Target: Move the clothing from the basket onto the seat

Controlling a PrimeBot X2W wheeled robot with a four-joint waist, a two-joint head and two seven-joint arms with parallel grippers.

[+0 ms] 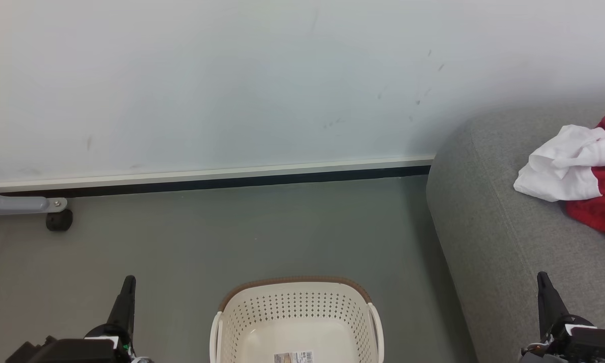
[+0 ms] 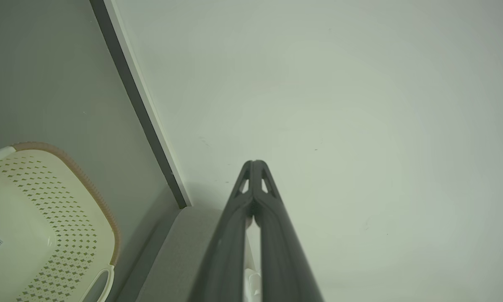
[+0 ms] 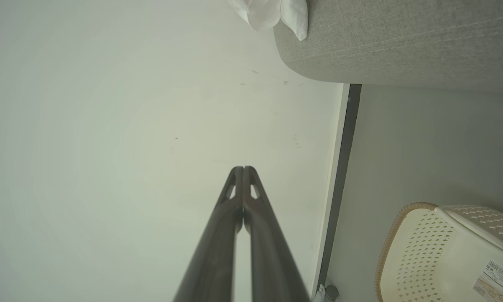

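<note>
The wall (image 1: 232, 75) takes up the top half of my head view, and the grey floor (image 1: 282, 227) runs from its skirting toward me, bare between basket and sofa. The sofa (image 1: 484, 227) sits at my right, its rounded edge curving down near the basket's right side. The basket (image 1: 295, 279) stands on the floor straight in front of me. What I see of its inside holds a label and no fabric, though its near end is cut off. The clothing (image 1: 575, 171), red with a white piece on top, lies bunched on the sofa at the far right. I judge the moving done or nearly so, and next I would tilt down to check the hidden end. The left gripper (image 1: 129, 282) and right gripper (image 1: 543, 280) are both pressed together and hold nothing, one either side of the basket. The left has open floor around it, while the right shows against the sofa's front, so I would swing that one with care
</note>
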